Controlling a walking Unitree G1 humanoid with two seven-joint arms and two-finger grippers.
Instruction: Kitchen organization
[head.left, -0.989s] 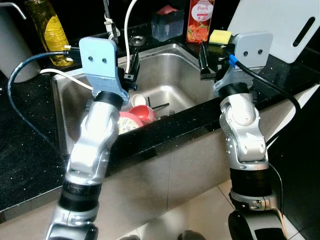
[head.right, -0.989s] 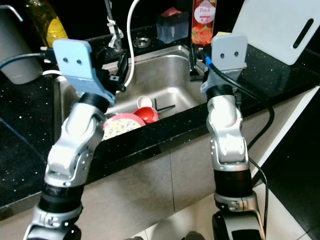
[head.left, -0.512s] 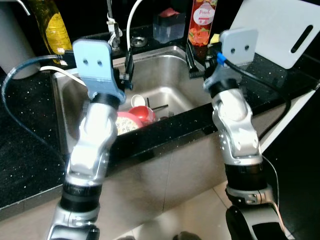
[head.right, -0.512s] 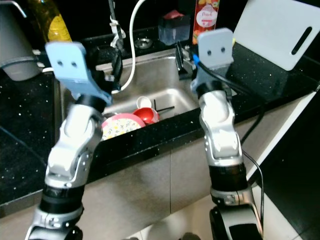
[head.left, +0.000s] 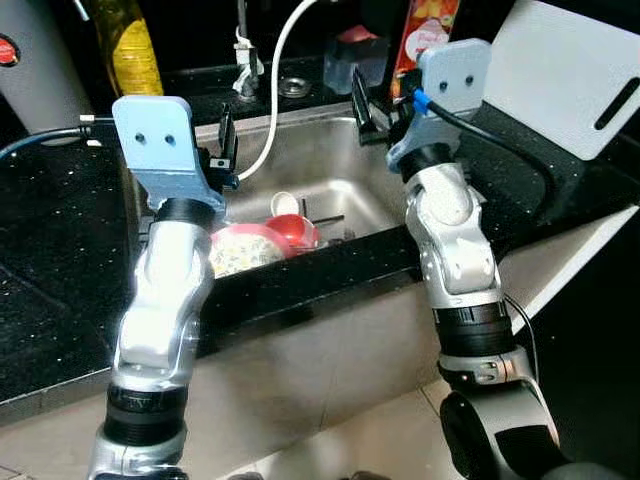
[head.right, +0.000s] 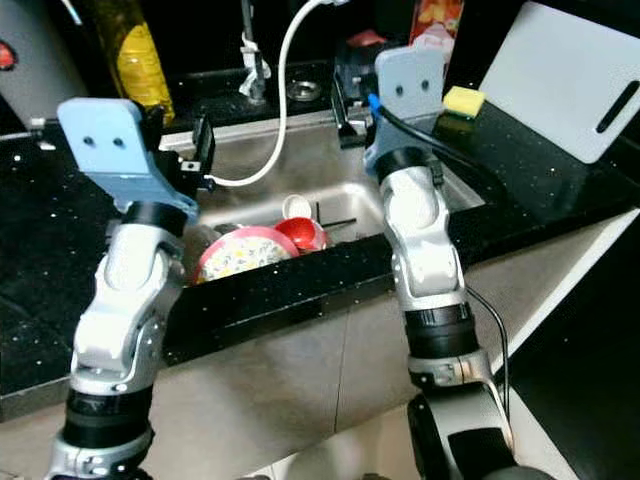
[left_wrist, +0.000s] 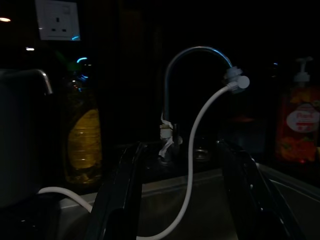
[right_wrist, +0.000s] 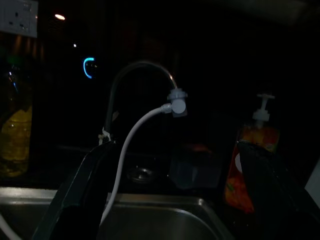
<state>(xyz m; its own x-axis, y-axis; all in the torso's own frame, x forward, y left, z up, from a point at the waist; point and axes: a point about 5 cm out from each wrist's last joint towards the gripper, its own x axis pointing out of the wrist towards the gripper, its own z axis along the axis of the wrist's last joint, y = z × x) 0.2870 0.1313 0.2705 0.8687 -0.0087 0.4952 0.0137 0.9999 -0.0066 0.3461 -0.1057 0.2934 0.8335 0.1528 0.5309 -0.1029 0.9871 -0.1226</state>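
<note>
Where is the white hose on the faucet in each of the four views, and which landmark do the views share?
Left eye view: the white hose curves from the top edge down into the sink.
Right eye view: the same curve, top centre.
Left wrist view: it hangs from the spout end of the faucet.
Right wrist view: likewise, dim.
Shared landmark: the yellow bottle on the counter.
</note>
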